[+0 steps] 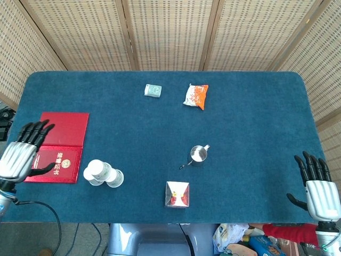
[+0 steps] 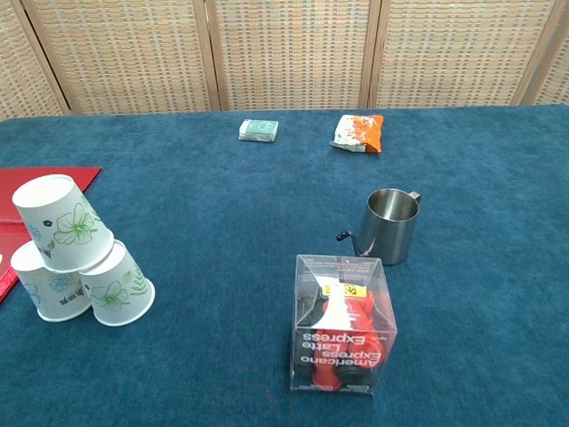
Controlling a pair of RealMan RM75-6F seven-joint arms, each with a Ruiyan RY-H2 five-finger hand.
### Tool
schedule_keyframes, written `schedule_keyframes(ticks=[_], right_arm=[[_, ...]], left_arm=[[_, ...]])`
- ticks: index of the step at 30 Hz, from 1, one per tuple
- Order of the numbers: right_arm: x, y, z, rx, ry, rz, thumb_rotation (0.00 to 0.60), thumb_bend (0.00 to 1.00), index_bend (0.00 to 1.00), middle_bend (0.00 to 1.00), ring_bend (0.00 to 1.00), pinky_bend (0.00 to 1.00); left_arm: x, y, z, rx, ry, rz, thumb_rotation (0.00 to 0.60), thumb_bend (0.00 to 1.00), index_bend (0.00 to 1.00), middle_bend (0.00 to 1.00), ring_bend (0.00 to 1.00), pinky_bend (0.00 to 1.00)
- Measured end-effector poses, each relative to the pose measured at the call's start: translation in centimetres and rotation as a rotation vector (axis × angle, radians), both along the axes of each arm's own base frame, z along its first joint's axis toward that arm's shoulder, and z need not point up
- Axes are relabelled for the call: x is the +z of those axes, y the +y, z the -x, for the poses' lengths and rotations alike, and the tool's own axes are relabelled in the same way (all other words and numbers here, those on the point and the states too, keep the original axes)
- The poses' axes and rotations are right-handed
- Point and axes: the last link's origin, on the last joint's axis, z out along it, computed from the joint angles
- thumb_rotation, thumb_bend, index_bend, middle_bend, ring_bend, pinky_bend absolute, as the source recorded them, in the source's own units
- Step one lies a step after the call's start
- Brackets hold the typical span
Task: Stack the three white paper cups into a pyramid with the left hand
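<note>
The three paper cups [image 2: 76, 258] stand as a pyramid near the tabletop's [image 1: 250, 122] front left edge; stacking looks finished. The left hand [image 1: 20, 154] hovers empty, fingers spread, beside the left edge.

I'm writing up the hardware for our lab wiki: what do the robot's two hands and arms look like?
Both hands have silver-grey metallic backs and black jointed fingers. The left hand meets a grey wrist, with a thin black cable trailing below it. The right hand sits on a pale grey wrist with a small green mark near the base. Little of either arm shows, and no sleeves or lettering are visible.
</note>
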Motion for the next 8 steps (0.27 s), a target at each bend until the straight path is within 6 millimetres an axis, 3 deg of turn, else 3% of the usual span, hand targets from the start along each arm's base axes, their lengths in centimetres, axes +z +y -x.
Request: schedule_keyframes(ticks=[4,8], right_arm=[[0.1,0.2,-0.1,0.009,-0.002,0.000,0.600,0.00,0.00,0.00,0.00,0.00],[0.2,0.3,-0.2,0.014,-0.007,0.002,0.600,0.00,0.00,0.00,0.00,0.00]], left_arm=[[0.1,-2.0,2.5,0.160,-0.005,-0.104,0.600,0.23,0.00,0.00,0.00,0.00],[-0.5,-3.2,3.6,0.230,-0.064,-0.118,0.600,0.23,0.00,0.00,0.00,0.00]])
